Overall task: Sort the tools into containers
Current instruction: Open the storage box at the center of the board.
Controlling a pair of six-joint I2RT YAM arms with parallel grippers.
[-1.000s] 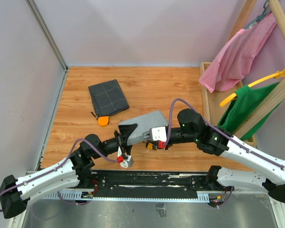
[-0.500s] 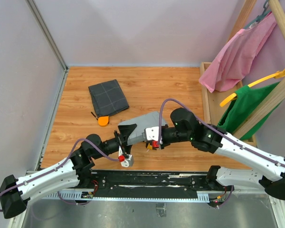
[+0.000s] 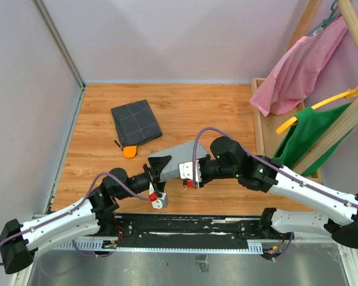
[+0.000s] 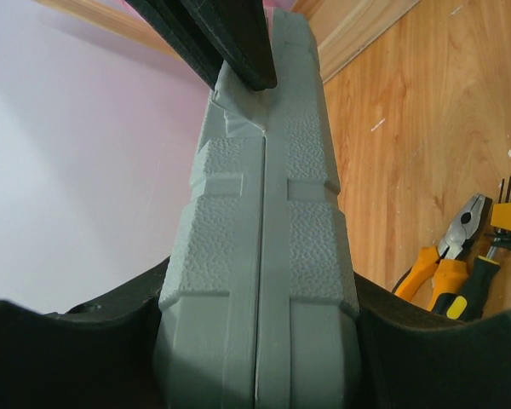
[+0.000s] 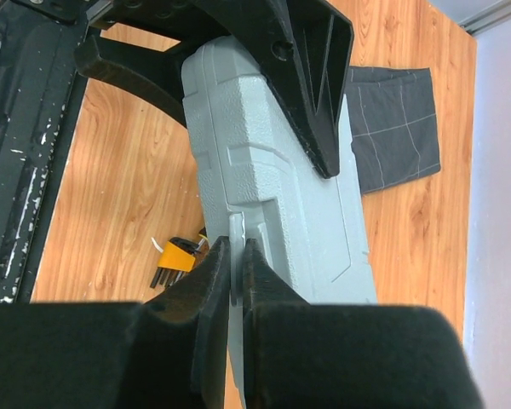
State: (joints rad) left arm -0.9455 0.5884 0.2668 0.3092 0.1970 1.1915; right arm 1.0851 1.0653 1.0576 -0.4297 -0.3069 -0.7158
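Observation:
The light-grey hard case [image 3: 180, 156] is shut and is held tilted in the air above the middle of the table. My left gripper [image 3: 156, 169] is shut on its left end, its fingers either side of the seam [image 4: 260, 324]. My right gripper [image 3: 188, 174] is shut on a thin tab on the case's edge [image 5: 236, 266]. Orange-and-black pliers [image 4: 443, 266], a black-and-yellow screwdriver [image 4: 470, 288] and the orange bit holder [image 5: 177, 256] lie on the wood beside the case. The dark grey pouch [image 3: 136, 122] lies flat at the back left, with the round orange piece [image 3: 129, 151] just in front of it.
A small dark item [image 3: 117, 143] lies left of the orange piece. A wooden rack [image 3: 268, 128] with pink and green clothes on hangers stands along the right side. Grey walls close the left and back edges.
My right arm has moved slightly left, and its gripper has closed on the case's edge. The left arm and the case have held still.

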